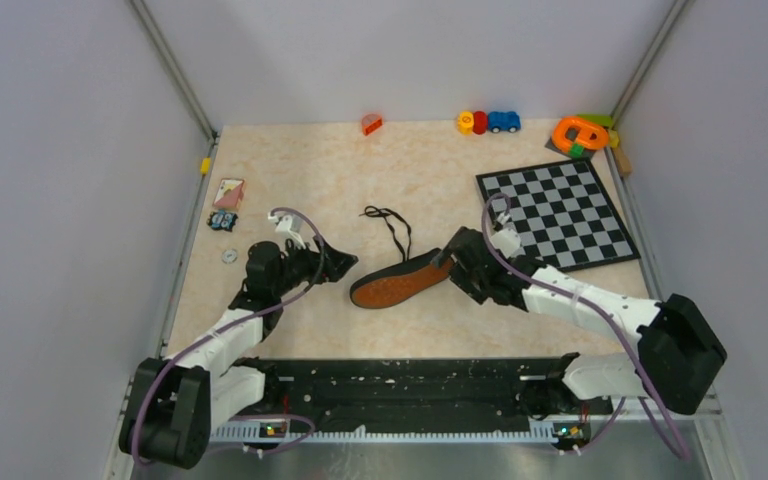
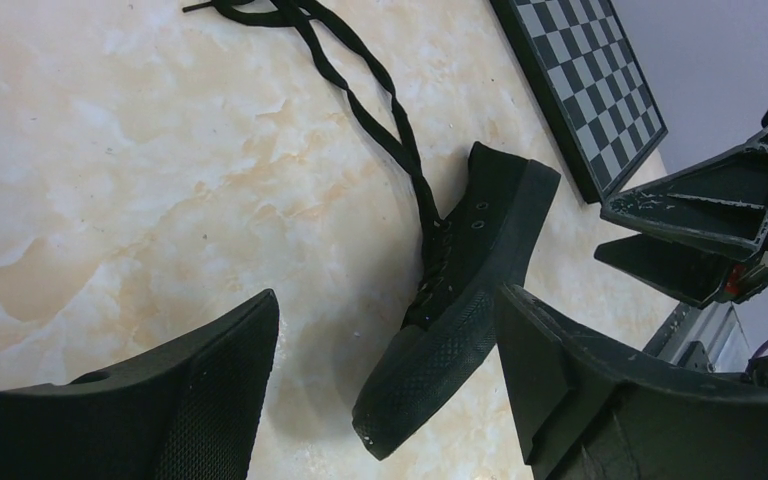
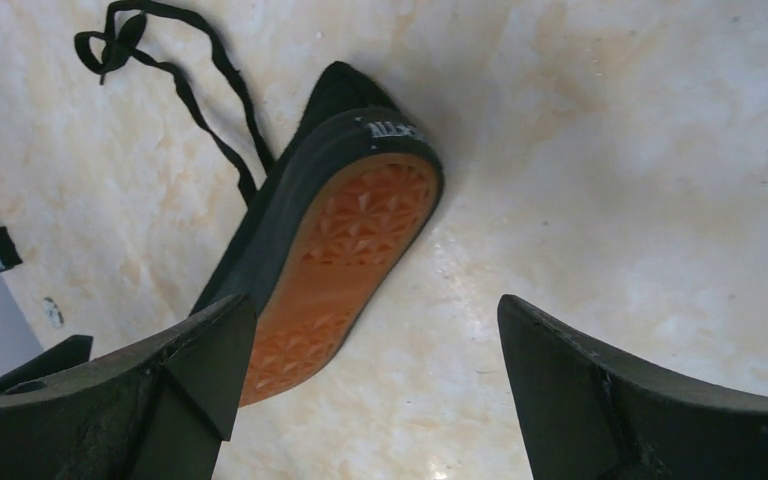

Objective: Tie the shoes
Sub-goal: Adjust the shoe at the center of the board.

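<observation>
Right claw [image 3: 372,310], sneaker [image 3: 360,230] sole partly hidden

The black sneaker [image 1: 400,280] lies tipped on its side between the left gripper [image 1: 339,266] and the right gripper [image 1: 456,263], its orange-red sole facing the arms' bases. Its thin black laces [image 1: 392,228] trail away beyond both, apparently twisted together and untied.

One black sneaker [image 1: 400,281], one chessboard [image 1: 558,213], one blue toy car [image 1: 503,121], two grippers: left gripper [image 1: 343,265], right gripper [image 1: 452,262]
</observation>
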`<action>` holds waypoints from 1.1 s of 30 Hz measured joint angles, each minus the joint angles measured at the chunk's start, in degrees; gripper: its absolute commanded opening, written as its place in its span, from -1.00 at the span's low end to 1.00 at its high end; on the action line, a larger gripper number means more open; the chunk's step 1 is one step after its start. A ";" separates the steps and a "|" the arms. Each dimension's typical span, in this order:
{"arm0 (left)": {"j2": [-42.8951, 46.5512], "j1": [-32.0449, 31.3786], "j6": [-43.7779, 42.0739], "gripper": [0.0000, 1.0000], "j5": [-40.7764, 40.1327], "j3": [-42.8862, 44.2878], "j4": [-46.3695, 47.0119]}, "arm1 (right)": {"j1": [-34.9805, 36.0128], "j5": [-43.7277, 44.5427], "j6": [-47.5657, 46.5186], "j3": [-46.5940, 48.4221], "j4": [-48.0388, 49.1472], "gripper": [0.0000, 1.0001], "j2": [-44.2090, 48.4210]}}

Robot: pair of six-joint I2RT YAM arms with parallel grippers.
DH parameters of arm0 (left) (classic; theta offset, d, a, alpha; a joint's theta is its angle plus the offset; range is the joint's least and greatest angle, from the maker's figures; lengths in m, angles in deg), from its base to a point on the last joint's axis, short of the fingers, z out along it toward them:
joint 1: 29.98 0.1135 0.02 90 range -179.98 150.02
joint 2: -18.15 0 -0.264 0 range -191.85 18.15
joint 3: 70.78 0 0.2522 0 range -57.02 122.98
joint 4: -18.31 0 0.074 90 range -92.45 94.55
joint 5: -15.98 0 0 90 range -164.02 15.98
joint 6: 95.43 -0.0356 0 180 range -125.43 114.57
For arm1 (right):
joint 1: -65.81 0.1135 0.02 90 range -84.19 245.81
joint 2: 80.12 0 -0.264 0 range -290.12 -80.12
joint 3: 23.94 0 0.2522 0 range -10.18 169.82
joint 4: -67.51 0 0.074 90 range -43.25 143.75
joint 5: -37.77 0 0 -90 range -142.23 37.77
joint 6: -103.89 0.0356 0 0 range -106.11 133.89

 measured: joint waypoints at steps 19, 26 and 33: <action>-0.92 -0.07 -0.83 0.63 3.04 1.18 -0.02 | 2.01 -2.19 2.51 0.61 15.93 0.70 -11.80; -2.16 -0.07 -0.83 0.63 4.22 1.66 -0.04 | 0.50 -3.82 2.95 -6.75 28.02 -0.04 -12.81; -4.31 -0.33 -0.81 0.62 5.70 1.92 0.02 | -1.09 -8.39 3.48 -17.77 41.81 -0.13 -6.23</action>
